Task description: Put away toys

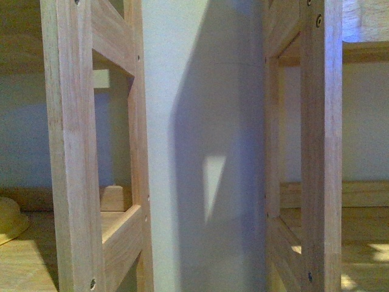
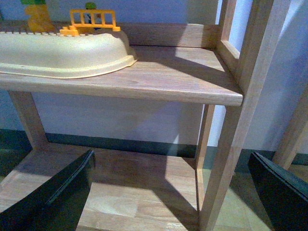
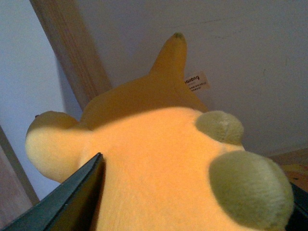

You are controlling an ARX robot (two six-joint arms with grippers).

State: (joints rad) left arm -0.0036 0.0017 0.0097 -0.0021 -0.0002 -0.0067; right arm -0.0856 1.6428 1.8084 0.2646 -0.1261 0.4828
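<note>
**Plush toy clamped in right gripper beside shelf frame**

Orange-yellow plush toy (image 3: 159,159) fills the right wrist view and is held between the fingers of the right gripper (image 3: 192,202); one dark finger (image 3: 67,202) is pressed against its side. A white label (image 3: 196,82) is seen on the toy. Left gripper (image 2: 168,192) is spread wide and empty, before a wooden shelf (image 2: 163,79). On the shelf a beige tray (image 2: 62,50) is seen, with an orange toy fence (image 2: 91,21) behind.

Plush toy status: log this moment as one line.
task: put away toys | right gripper: shut on plush toy | left gripper: open, empty | facing wooden shelf
</note>
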